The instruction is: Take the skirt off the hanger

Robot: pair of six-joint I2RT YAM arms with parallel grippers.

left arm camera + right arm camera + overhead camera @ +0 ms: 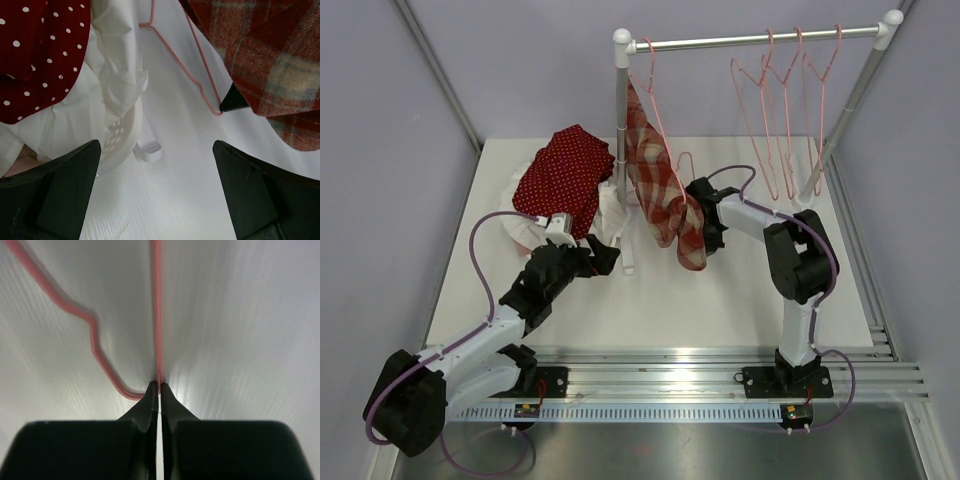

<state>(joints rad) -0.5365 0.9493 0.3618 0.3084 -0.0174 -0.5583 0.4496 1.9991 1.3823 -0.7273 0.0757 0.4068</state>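
Surface in plain white [720, 300] is bordered at its far edge by a silver metal clothes rail with white corner joints [760, 40]. A red-and-cream plaid skirt [660, 190] is carried on a thin pink wire hanger [653, 95], which is hooked at the left end of the rail. The skirt hangs slantwise, with its lower end close above the surface, and is not yet off the hanger.

To the left of the skirt, a dark red garment with white polka dots [565, 170] is heaped on crumpled white cloth [525, 232].

The right arm [795, 260] is stretched toward the skirt's lower end. Its jaws are clenched on the pink wire of another, bare hanger lying on the surface, just beside a bent corner, as the right wrist view shows. The left arm [535, 290] is pointed at the gap between the cloth heap and the skirt. Its jaws are spread wide and nothing is gripped between them.

Three bare pink wire hangers [785, 110] are hung toward the rail's right end, well apart from the skirt.
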